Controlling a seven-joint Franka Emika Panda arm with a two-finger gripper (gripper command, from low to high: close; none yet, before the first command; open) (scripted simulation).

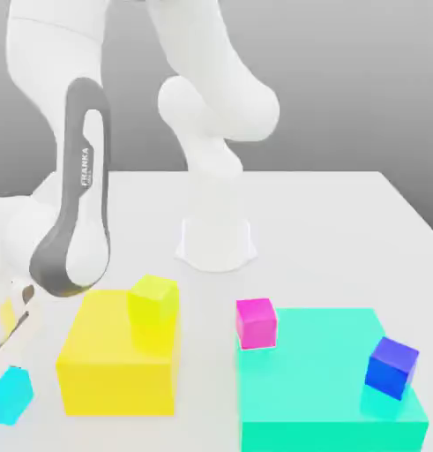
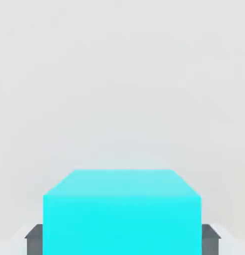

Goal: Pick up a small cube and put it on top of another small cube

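A: Where's the small cube point(image 1: 10, 395)?

B: Down at the near left corner of the table point(image 1: 325, 221), left of the big yellow block point(image 1: 118, 366). Looks tilted there. Resting or lifted, hard to tell.

A: And the gripper point(image 2: 122, 239)?

B: Narrowed onto that cube. In the hand view, grey fingers point(image 2: 33, 240) flush against two opposite sides, with the light-cyan body point(image 2: 122, 209) filling the gap between them. No daylight on either side, so probably a real hold.

A: Handling?

B: Likely light and rigid: a plain block with flat faces and sharp edges. Nothing to crush or spill. Smooth sides, though, so possibly slippery if pinched off-centre.

A: Best place to take hold?

B: Across two parallel faces, at mid-height, pads square to them. Pretty much as seen now. Avoid corners or edges, which would risk twisting it out of line.

A: Where to set it down?

B: On another small cube. Three on offer: a yellow-green cube point(image 1: 154, 300) on top of the yellow block, a magenta cube point(image 1: 257, 322) at the far left corner of the turquoise-green block point(image 1: 330, 380), and a dark-blue cube point(image 1: 391, 366) on that block's right side. Can't say which is meant.

A: Risks?

B: Small top face to land on, so little margin. Level the cube first and centre it before letting go.
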